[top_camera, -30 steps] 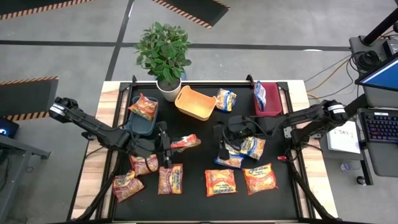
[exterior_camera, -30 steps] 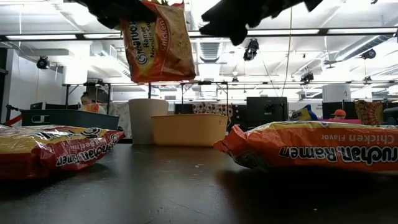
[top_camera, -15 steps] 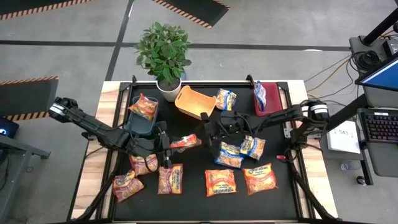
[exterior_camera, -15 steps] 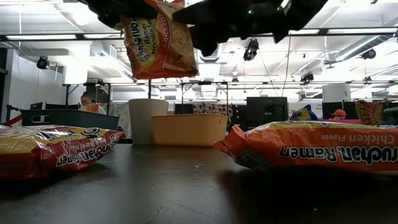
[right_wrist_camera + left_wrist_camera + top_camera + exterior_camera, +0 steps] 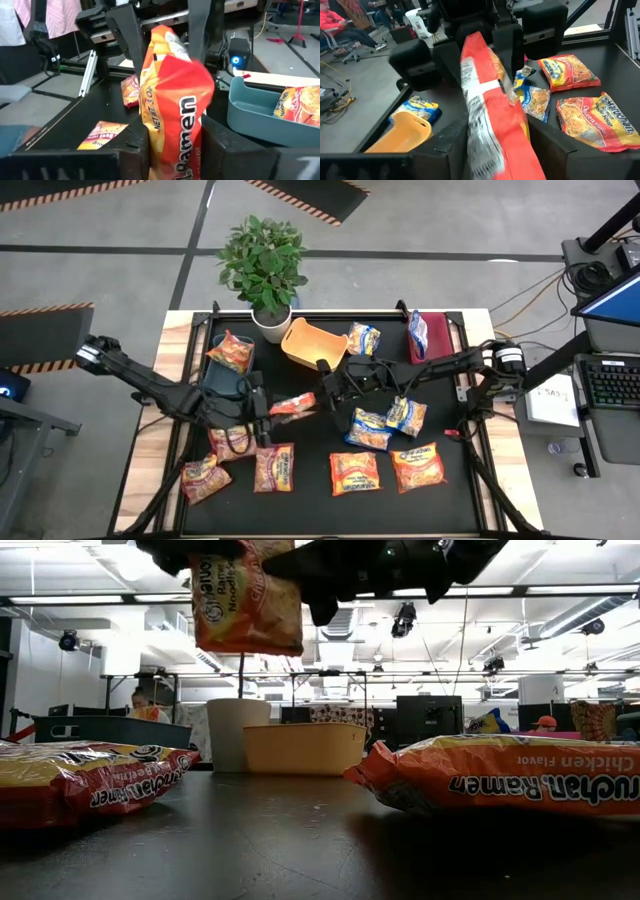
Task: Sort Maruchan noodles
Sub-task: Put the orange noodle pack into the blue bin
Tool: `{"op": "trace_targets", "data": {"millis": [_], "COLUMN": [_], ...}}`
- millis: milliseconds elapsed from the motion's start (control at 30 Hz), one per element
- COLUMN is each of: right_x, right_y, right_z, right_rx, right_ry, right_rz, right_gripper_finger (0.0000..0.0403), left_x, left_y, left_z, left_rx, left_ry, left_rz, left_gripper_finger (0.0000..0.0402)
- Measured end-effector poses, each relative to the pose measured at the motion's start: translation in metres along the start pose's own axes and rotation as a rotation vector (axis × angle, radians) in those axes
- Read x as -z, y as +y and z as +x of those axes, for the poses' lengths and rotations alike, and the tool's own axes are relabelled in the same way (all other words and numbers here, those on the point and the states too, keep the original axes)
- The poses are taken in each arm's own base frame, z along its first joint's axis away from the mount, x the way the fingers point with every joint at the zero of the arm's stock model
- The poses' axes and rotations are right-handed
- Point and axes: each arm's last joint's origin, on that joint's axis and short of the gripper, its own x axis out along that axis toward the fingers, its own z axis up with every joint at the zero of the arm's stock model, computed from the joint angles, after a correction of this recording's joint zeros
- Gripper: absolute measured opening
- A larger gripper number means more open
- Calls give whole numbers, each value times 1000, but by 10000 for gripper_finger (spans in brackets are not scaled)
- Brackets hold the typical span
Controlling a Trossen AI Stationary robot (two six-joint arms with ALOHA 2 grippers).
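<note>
While it hangs clear above the black tabletop (image 5: 320, 480), an orange ramen packet (image 5: 292, 405) is gripped at opposite ends by both hands: the left hand (image 5: 268, 406) from one side, the right hand (image 5: 322, 396) from the other, each closed on the packet. Other packets are spread flat below, one in the teal bin (image 5: 232, 375), one beside the orange bin (image 5: 312, 346) and one in the red bin (image 5: 432, 350).

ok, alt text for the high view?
Two arms meet over a black table, both grippers, left and right, on one orange ramen packet. Other packets lie around; teal, orange and red bins sit behind, beside a plant.
</note>
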Motion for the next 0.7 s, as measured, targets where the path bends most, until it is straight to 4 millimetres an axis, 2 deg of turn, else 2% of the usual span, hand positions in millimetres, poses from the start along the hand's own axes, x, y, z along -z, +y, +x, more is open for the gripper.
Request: {"op": "trace_targets", "data": {"millis": [200,333,467,600,700], "right_x": [-3,1,5,9,9], "right_y": [-2,-8,-18,-33,-49], "right_z": [2,9,28,55,74], "right_rx": [2,106,226,321,370], "right_ry": [2,15,18,22,-1], "right_rz": [24,53,53,62,73], "right_gripper_finger": [95,95,95,95,95], "left_x": [-15,-18,-7,1,6], "left_y": [16,32,43,52,61], "left_z": [-40,-61,-71,-79,-86], "left_rx": [33,-57,-157,-231,-367], "left_ry": [-88,-157,-177,-224,-235], "left_rz": [88,51,1,-73,-144], "left_gripper_finger": [222,237,234,228,222]}}
